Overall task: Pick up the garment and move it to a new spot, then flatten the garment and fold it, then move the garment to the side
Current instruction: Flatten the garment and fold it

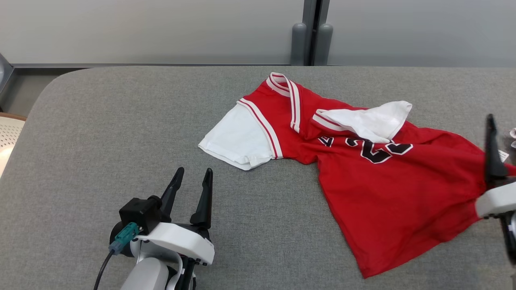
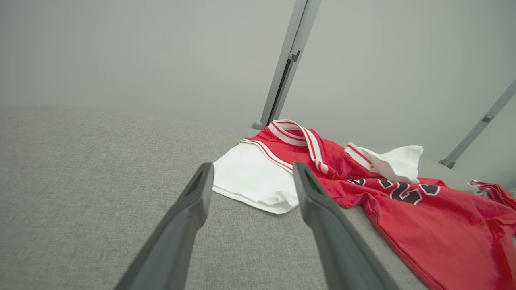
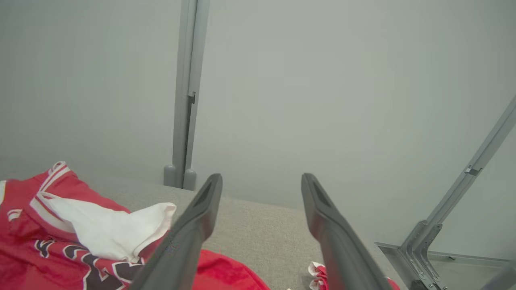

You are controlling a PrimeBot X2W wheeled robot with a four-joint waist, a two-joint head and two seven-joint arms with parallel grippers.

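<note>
A red jersey (image 1: 387, 189) with white sleeves and black numbers lies crumpled on the grey table (image 1: 121, 121), right of centre. Its left white sleeve (image 1: 236, 139) lies flat, while the other white sleeve (image 1: 375, 119) is folded over the chest. My left gripper (image 1: 194, 172) stands open low over the table, a short way before the flat sleeve (image 2: 254, 181). In the left wrist view that gripper (image 2: 253, 167) has nothing between its fingers. My right gripper (image 3: 262, 177) is open beside the jersey's right edge (image 3: 24, 249), and one dark finger (image 1: 491, 149) shows at the head view's right border.
The padded table ends at a pale wall with a grey post (image 1: 310, 40) behind it. A perforated pale object (image 1: 8, 137) sits off the table's left edge. A small red-and-white bit of cloth (image 3: 318, 270) lies near the right gripper. A metal frame (image 3: 423, 237) stands far right.
</note>
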